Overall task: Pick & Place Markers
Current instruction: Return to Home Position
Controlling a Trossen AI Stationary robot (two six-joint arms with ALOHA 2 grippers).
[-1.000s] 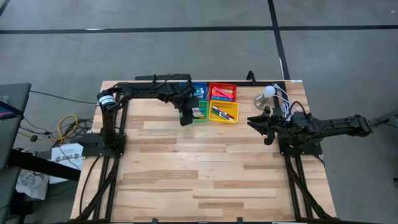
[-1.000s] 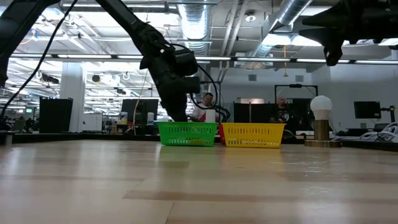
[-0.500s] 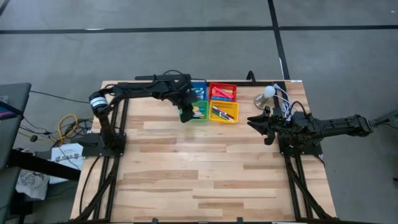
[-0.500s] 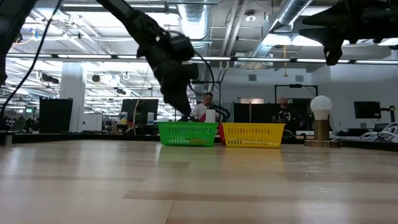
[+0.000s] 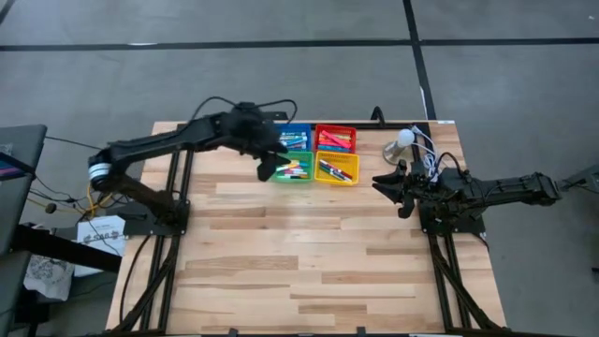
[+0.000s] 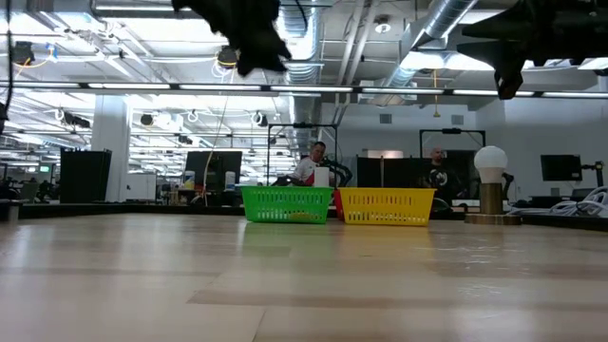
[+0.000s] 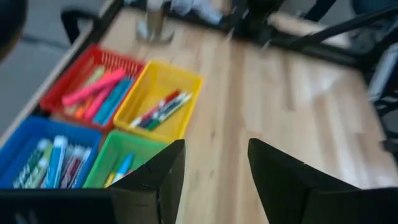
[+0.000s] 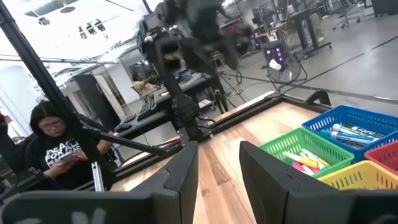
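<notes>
The wooden-plank table lies bare from its near edge through the middle — open passage. Against the far edge, four square plastic mesh baskets crowd into one block: blue basket and red basket behind, green basket and yellow basket in front. A white-globe lamp on a brass base stands near the far right corner. The left gripper hangs high just beside the green basket; the right gripper hovers near the right edge.

We see the table from straight above, level across it, and from both wrists; all views share the green tray.
</notes>
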